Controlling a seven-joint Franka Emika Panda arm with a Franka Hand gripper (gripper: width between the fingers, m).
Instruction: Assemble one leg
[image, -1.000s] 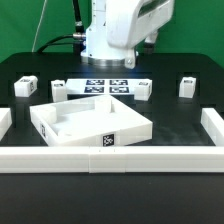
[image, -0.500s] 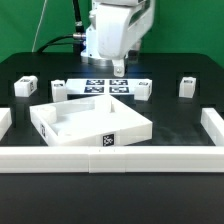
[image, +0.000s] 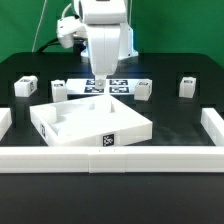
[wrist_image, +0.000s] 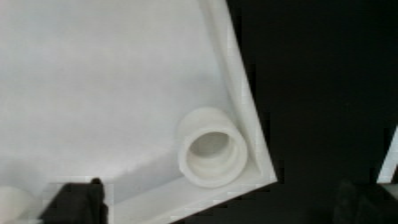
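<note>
Jaws stand wide apart with nothing between them: in the wrist view one dark finger (wrist_image: 75, 200) shows low down, the other shows only at the picture's far edge, and only tray and bare table lie between. By my reckoning the job has hardly begun. Going from the exterior view's left to its right, four legs sit loose on the table (image: 170, 115) behind the tray: left leg (image: 24, 86), second leg (image: 60, 90), third leg (image: 141, 90), right leg (image: 187, 87). Each stands apart from the tray and none is gripped. The tray (image: 60, 130) lies in the middle, rims up, and the one round socket (wrist_image: 214, 150) that the wrist view shows at its corner is empty. So picking a leg, carrying it to a socket and seating it all remain to do, as far as I can judge. The arm stands tall at the back, wrist turned straight down. The gripper (image: 98, 82) hangs in front of the marker board (image: 118, 84), between the second and third legs and touching neither, while its camera looks down on that tray corner.
</note>
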